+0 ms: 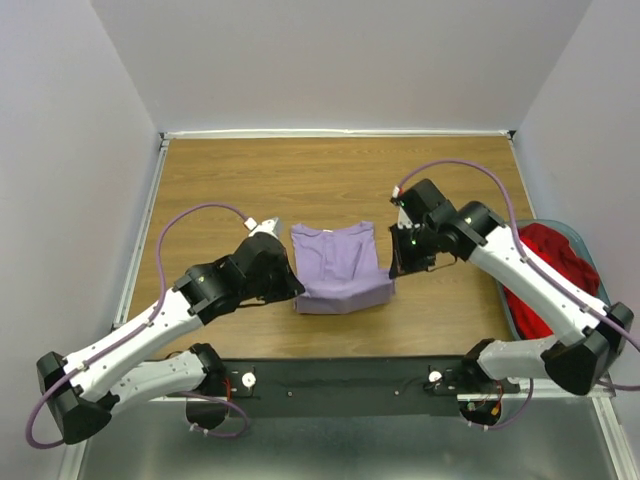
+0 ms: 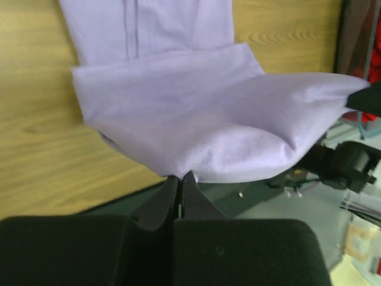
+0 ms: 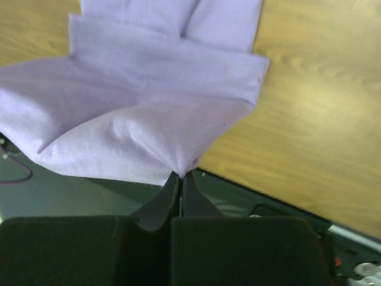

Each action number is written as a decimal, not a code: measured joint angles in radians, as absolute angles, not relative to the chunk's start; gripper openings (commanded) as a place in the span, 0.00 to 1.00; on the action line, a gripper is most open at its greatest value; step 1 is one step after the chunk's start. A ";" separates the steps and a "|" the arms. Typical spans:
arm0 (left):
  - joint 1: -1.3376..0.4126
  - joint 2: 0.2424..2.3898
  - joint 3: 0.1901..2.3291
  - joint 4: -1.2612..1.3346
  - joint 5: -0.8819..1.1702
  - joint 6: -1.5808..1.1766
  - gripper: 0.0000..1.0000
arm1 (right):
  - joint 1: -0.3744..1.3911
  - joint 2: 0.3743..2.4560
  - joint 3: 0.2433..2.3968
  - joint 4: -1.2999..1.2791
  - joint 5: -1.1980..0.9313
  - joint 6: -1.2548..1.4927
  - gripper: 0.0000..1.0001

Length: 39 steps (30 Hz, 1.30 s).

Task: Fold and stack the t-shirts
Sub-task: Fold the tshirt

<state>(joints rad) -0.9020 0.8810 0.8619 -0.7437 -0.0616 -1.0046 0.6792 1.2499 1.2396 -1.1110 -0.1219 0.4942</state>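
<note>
The purple shirt [image 1: 340,268] lies partly folded on the table [image 1: 300,180], at the centre of the overhead frame; its lower edge is raised off the wood. The left gripper [image 2: 180,186] is clenched on that edge's left corner; the right gripper [image 3: 180,182] is clenched on its right corner. The cloth is judged light, soft and limp; it sags between the pinches. Grasp at corners or hems, both sides level. The red shirt [image 1: 548,262] sits bunched in the basket [image 1: 583,238] at the frame's right edge.
</note>
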 measured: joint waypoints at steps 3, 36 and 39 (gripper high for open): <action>-0.837 0.933 0.886 -0.732 -0.061 -0.928 0.00 | 0.673 1.335 1.344 -1.114 -0.080 0.442 0.00; -0.361 1.440 1.020 -0.394 0.162 -0.538 0.00 | 0.402 1.918 1.792 -1.061 -0.201 0.211 0.00; -0.352 1.512 1.052 -0.368 0.166 -0.525 0.00 | 0.389 1.964 1.802 -1.037 -0.201 0.208 0.00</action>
<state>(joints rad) -0.3523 1.5120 1.0523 -0.3679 0.1661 -0.5251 0.3889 1.9640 1.8019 -1.0367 -0.2012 0.2081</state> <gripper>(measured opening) 0.011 0.011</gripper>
